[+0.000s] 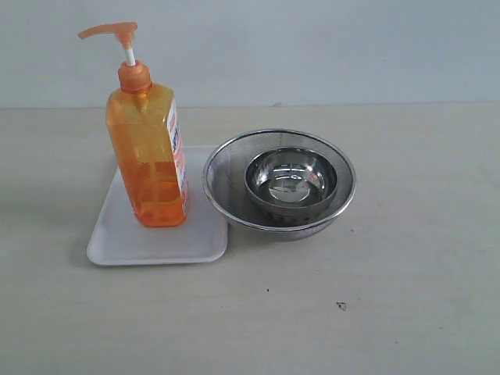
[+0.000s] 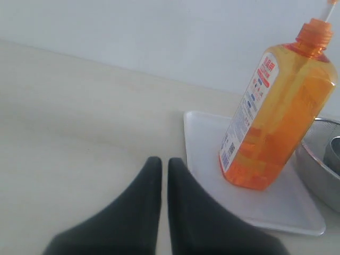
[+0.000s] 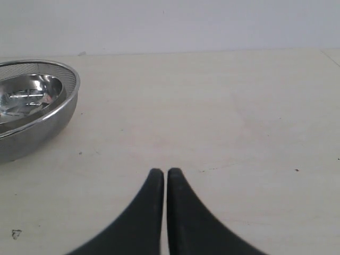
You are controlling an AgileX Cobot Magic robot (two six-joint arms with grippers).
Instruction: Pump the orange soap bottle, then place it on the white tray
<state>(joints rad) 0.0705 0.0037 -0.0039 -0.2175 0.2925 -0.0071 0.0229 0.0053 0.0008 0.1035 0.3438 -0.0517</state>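
The orange soap bottle (image 1: 148, 156) stood upright on the white tray (image 1: 125, 242), near the middle of the tray. Its white stem was extended above the collar. In the exterior view the orange pump spout pointed left and the white-and-red label faced right, toward the mesh bowl. The bottle held orange liquid only in its lower half. No gripper was in contact with the bottle. The left gripper (image 2: 164, 162) was positioned low over the table (image 1: 391, 297), well apart from the bottle, and its fingertips pointed past the near corner of the tray rather than at the bottle. Its two dark jaws were together, with only a thin slit between them and nothing clamped. The bottle therefore lay outside the jaws and off their centre line. The tray lay flat on the table. In the exterior view the steel rim of the mesh bowl overlapped the tray's right edge; contact between the two could not be confirmed. A smaller polished steel bowl (image 1: 291, 181) sat inside the mesh bowl. The right gripper (image 3: 166, 172) was positioned over bare table on the far side of the mesh bowl from the bottle, with that bowl's rim to one side of its fingertips. Its jaws were likewise together and held nothing. A plain pale wall (image 1: 312, 47) stood behind the table.
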